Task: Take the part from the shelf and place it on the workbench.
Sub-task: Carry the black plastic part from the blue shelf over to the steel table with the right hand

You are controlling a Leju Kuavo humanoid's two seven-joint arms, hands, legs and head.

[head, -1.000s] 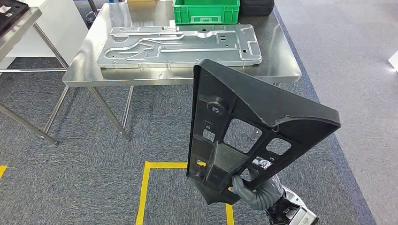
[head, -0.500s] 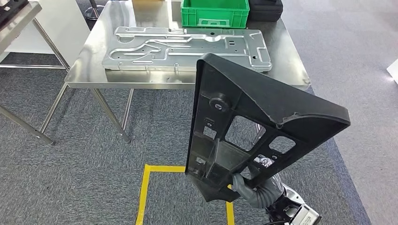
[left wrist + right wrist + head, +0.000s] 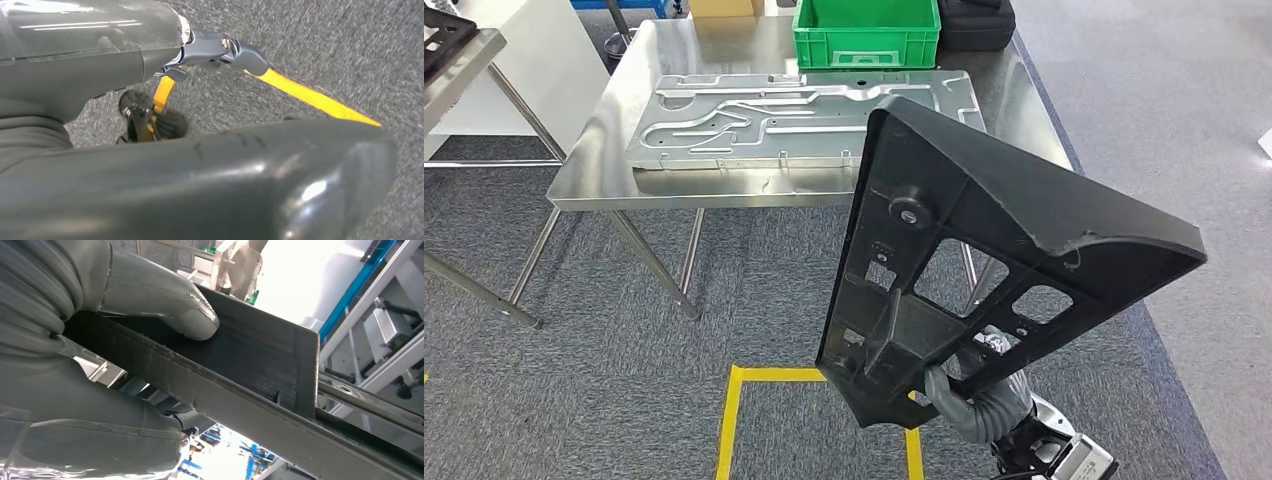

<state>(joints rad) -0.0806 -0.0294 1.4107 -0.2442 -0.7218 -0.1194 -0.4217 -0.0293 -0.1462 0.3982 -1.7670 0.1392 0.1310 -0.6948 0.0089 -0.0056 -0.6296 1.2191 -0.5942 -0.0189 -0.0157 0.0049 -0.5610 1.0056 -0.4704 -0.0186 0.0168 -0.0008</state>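
A large black plastic part (image 3: 1014,215) with cut-out windows stands tilted on edge in front of me. My right hand (image 3: 969,400) grips it at its lower end from underneath. In the right wrist view the thumb (image 3: 165,295) presses on the flat face of the part (image 3: 250,355) and the fingers wrap under its edge. Beyond the part stands the steel workbench (image 3: 614,150). My left hand (image 3: 100,65) hangs over the carpet, holding nothing, with its fingers apart.
A stamped silver metal plate (image 3: 804,115) lies across the workbench, with a green crate (image 3: 864,30) behind it at the far edge. A second steel table (image 3: 464,60) stands at the left. Yellow floor tape (image 3: 764,380) marks the grey carpet below me.
The whole picture has shifted a little, so the camera moved. The black part has risen slightly in my right hand and now covers more of the workbench's near right corner.
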